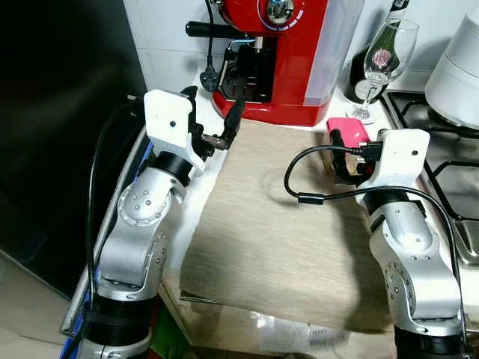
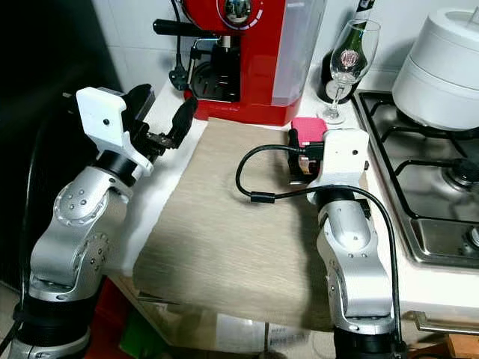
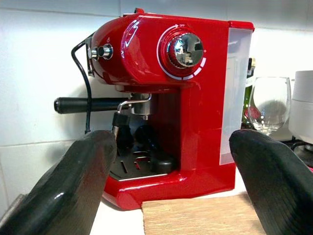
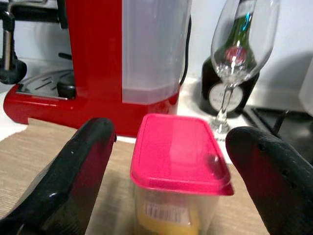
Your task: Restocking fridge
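The right gripper (image 4: 166, 181), fingers spread apart, flanks the pink-lidded tub (image 4: 178, 161) without touching; the left gripper (image 2: 161, 120) hangs open too.

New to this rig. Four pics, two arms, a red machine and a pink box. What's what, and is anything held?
It is a humanoid robot with two silver arms, each ending in two black fingers. The two wide pictures come from its head cameras, looking down at a kitchen counter. The two close ones come from cameras on its wrists, looking out between the fingers.

On the counter lie a beige mat, a red espresso machine, a wine glass, a dark bottle and a clear container with a pink lid. A gas hob is alongside.

Nothing is held. The right gripper is open, its fingers either side of the container without closing on it. The left gripper is open, facing the espresso machine.
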### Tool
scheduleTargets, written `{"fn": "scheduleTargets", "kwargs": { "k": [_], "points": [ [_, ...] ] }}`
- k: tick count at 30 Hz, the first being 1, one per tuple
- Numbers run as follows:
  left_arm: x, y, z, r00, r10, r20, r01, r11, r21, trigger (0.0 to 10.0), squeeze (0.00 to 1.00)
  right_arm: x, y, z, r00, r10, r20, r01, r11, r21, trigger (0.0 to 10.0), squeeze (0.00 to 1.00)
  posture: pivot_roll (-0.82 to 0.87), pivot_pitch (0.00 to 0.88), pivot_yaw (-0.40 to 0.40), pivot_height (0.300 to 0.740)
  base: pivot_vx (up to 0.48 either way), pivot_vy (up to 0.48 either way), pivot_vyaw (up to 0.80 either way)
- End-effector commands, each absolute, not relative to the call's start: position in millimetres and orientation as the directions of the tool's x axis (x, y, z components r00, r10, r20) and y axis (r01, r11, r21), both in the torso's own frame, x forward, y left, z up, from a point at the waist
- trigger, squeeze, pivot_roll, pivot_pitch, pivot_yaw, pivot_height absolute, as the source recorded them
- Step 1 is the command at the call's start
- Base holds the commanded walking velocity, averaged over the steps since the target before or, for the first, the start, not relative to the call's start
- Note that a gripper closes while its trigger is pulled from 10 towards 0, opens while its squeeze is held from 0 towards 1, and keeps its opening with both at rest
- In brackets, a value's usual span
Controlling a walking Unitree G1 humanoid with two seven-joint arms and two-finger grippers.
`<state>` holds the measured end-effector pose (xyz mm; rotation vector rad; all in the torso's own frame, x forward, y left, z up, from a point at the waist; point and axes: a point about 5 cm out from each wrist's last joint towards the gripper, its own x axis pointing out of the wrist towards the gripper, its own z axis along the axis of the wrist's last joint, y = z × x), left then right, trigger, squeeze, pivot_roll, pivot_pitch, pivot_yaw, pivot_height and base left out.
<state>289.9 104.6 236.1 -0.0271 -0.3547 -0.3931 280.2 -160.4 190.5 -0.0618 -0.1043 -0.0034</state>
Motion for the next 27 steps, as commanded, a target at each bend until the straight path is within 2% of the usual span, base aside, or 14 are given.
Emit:
{"fn": "scheduleTargets", "kwargs": {
  "k": [1,9,27],
  "points": [
    [287.5,103.5,243.2,0.852,-0.369,0.371,0.382,0.923,0.041,10.0,0.0,284.2,-162.2,191.2,0.995,-0.013,0.094,0.017,0.999,-0.042,10.0,0.0,-0.1,0.044,0.01,0.74,0.0,0.0,0.0],
    [286.8,102.0,241.4,0.856,-0.368,0.364,0.382,0.923,0.034,10.0,0.0,295.4,-162.6,184.4,0.999,-0.017,0.044,0.017,1.0,0.004,10.0,0.0,-0.1,0.049,0.008,0.74,0.0,0.0,0.0],
    [288.2,101.6,240.8,0.86,-0.361,0.36,0.377,0.926,0.026,10.0,0.0,313.7,-160.5,182.0,1.0,-0.011,-0.027,0.01,0.999,-0.048,10.0,0.0,-0.1,0.051,0.005,0.74,0.0,0.0,0.0]
  ]
}}
